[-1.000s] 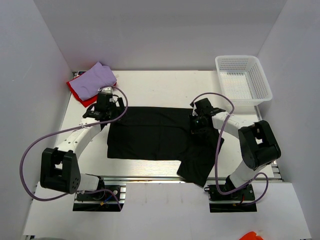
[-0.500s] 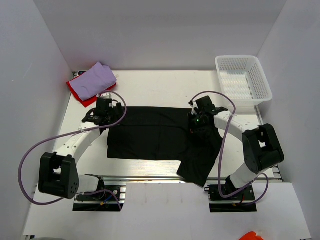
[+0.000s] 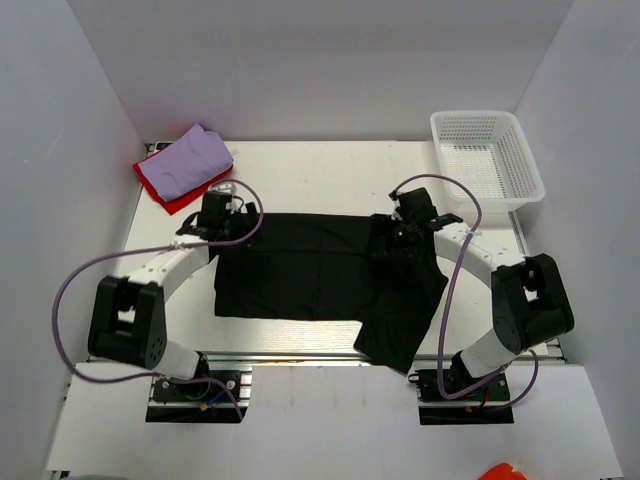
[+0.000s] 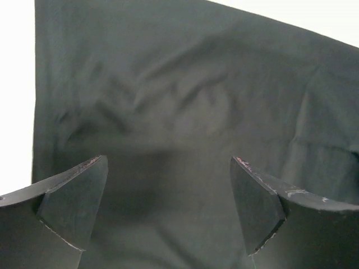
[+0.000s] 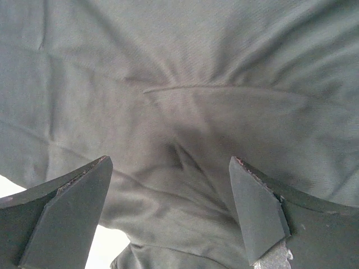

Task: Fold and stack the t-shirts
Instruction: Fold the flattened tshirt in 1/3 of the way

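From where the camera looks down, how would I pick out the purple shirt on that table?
Start at the white table and go to its far left corner, opposite the white mesh basket. A folded pile sits there; the lavender shirt is the top layer, lying on the red shirt, and far paler than the spread black shirt.

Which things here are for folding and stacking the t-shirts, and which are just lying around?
For the job:
black t-shirt
lavender t-shirt
red t-shirt
left tool, open over the black cloth
right tool, open over it too

Just lying about:
white mesh basket
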Robot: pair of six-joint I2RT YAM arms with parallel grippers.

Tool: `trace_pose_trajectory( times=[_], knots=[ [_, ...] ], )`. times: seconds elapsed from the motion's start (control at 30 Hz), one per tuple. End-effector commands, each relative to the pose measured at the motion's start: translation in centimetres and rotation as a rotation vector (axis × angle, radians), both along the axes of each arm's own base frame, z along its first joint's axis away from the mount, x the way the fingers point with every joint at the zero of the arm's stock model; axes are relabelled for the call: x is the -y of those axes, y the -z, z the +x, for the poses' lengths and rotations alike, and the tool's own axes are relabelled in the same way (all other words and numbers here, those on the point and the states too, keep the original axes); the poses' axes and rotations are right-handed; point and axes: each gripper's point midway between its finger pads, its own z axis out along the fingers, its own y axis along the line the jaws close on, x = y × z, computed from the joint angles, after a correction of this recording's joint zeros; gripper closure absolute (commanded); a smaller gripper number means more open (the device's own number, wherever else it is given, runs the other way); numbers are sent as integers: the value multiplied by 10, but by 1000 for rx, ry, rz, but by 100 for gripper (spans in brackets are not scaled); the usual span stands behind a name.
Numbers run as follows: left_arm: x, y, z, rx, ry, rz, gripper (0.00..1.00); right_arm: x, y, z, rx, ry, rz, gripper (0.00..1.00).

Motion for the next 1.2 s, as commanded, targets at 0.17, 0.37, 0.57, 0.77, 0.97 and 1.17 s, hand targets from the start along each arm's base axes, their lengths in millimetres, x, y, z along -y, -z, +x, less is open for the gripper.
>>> trace_pose_trajectory(
  times=[0.17,0.37,0.57,0.77,0.97,1.17],
  knots=[
    [29,19,55,29,104,-89,0,17,-10,45,75,131,-6,10],
    [33,64,65,-77,99,-85,0,22,26,52,-41,149,12,10],
    [26,108,72,-201,73,-93,0,28,60,73,-102,178,-4,10],
    [15,104,100,-180,41,-111,0,19,56,121,-39,152,19,10],
    [14,78,132,-112,61,-127,0,17,23,178,110,126,-7,10],
    [13,34,156,-1,79,-108,0,3,-17,186,191,46,29,10]
  ],
)
